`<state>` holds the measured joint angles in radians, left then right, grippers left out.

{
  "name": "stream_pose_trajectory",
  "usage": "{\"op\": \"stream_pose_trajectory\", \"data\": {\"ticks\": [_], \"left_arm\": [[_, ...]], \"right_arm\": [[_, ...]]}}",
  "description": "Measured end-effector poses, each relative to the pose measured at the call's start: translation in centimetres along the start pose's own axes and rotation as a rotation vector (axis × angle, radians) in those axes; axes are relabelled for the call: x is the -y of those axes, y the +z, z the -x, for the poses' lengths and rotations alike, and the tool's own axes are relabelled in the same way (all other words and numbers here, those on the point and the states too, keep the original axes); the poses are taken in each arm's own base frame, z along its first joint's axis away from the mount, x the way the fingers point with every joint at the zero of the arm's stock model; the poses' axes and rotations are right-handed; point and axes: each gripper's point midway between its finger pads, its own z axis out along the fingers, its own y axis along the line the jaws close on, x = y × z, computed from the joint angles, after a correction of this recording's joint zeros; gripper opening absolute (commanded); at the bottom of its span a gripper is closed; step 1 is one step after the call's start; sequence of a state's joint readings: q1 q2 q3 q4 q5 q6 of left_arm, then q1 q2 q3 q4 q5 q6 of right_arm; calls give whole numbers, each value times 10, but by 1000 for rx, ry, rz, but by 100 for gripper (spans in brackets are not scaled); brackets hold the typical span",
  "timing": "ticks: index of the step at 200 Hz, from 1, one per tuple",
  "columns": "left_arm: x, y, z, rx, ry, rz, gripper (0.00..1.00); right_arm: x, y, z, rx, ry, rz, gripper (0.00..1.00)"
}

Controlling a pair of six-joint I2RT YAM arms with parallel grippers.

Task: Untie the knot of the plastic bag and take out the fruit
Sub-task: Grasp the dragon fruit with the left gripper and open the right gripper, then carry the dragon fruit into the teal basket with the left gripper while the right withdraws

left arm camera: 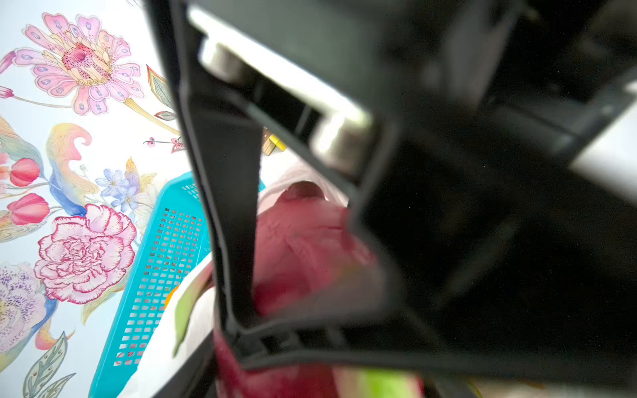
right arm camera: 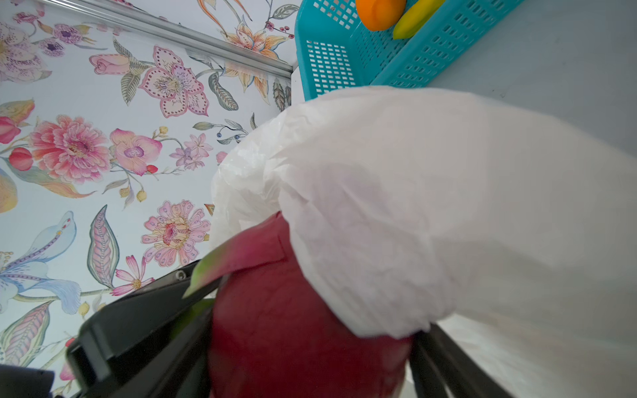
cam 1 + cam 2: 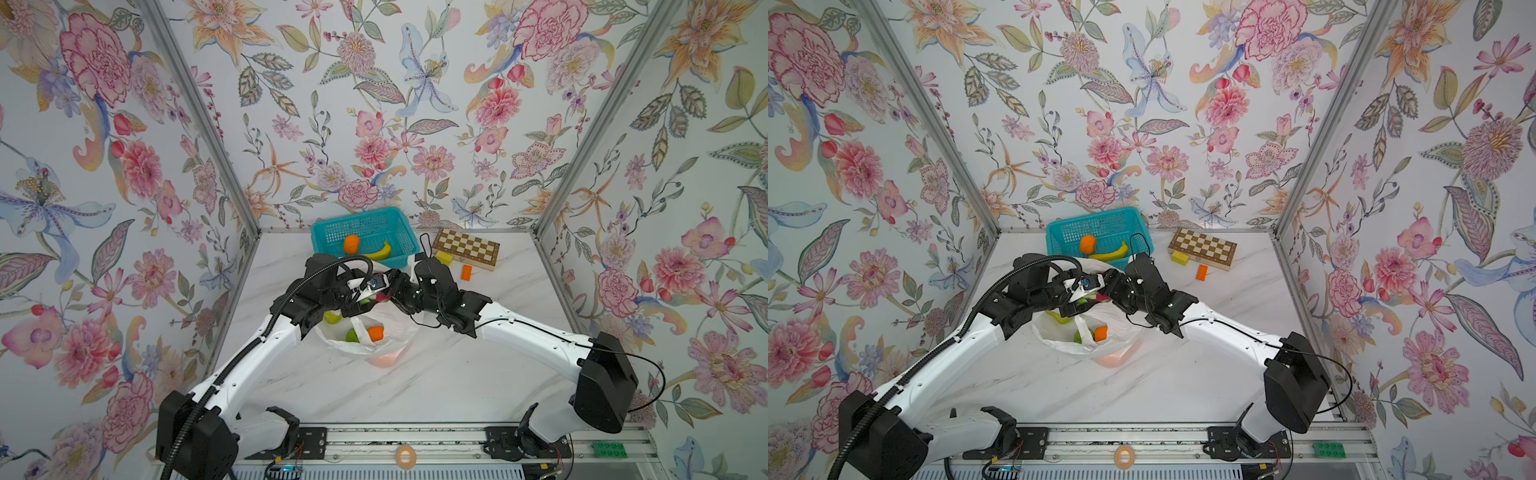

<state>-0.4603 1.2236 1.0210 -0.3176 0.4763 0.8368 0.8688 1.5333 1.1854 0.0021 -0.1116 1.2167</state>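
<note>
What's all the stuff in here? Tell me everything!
basket: 1, teal, at back
orange: 1, orange, in basket
banana: 1, yellow, in basket
chessboard: 1, brown-cream, back right
block: 1, yellow, beside chessboard
brick: 1, orange, near chessboard
bag: 1, white, middle, open
green fruit: 2 showing, green, in bag
bag oranges: 2, orange, in bag
dragon fruit: 1, magenta, at bag's mouth
ring: 1, orange, front rail
plate: 1, green, front rail
left gripper: 1, black, over bag
right gripper: 1, black, jaws flank dragon fruit

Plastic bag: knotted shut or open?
Open. The plastic bag gapes in both top views; an orange and a green fruit show bare inside.
</note>
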Motion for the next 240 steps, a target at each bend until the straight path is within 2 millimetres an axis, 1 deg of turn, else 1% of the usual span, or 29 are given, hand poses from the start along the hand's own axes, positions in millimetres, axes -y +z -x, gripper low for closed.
{"op": "stream_pose_trajectory", "data": {"ticks": [21,53,63,78,98,126,138,146,172,186,198,220,240], "left_arm": [[5,-5,3,19,-11,-6,53],[11,-14,10,39,2,-3,53],[13,-19,9,30,-1,0,53],[17,-26,8,27,-7,4,53],[17,-35,11,41,-35,24,53],[6,-41,18,63,-126,77,52],[-5,-41,22,59,-189,103,52],[-15,-40,26,57,-230,125,52],[-66,-38,51,79,-350,220,51],[-94,-36,64,96,-405,269,50],[-114,-33,71,105,-453,302,49],[-147,-20,75,113,-553,342,48],[-171,0,68,109,-651,358,47]], "right_arm": [[4,-7,-2,4,1,-5,97],[1,-22,-3,10,14,11,99],[1,-28,2,33,31,12,99],[4,-36,16,77,59,9,99],[8,-42,31,112,86,9,99],[14,-50,43,143,103,5,99],[14,-56,48,161,109,10,99],[13,-61,52,176,112,16,99],[8,-78,65,229,118,39,99],[7,-83,71,246,122,47,99],[8,-86,75,258,125,48,99],[15,-87,83,273,139,37,99],[24,-89,90,286,154,22,99]]}}
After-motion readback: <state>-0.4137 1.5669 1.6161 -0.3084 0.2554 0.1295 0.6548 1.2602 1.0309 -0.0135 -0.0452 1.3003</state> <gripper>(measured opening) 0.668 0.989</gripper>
